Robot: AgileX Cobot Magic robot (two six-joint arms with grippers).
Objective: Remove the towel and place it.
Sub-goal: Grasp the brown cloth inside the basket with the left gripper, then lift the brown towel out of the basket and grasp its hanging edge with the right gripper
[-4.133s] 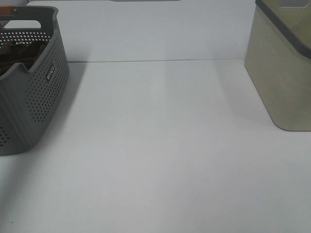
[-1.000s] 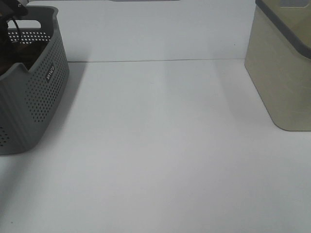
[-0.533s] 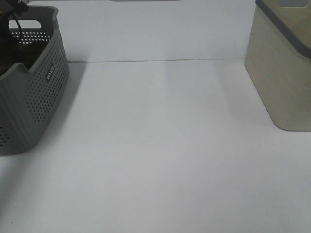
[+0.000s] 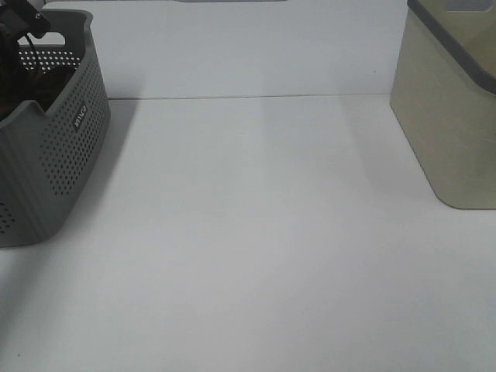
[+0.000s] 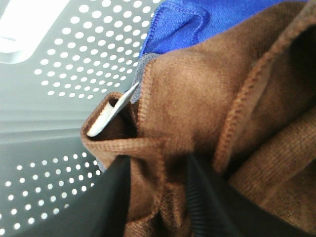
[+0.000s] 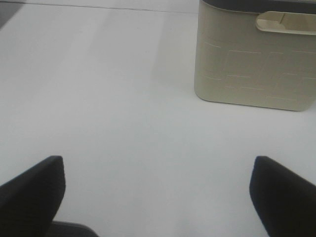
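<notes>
The dark brown plush towel lies bunched inside the grey perforated basket, its stitched hem and a small white label showing in the left wrist view. A blue cloth lies partly under it. My left gripper is down in the basket, its two black fingers pressed on either side of a fold of the towel. In the high view only the left arm shows above the basket's rim. My right gripper is open and empty above the white table.
A beige bin with a grey rim stands at the right of the white table; it also shows in the right wrist view. The basket stands at the table's far left edge.
The left arm has come into view above the basket's far corner and has shifted slightly over the last second. Basket and bin have not moved.
</notes>
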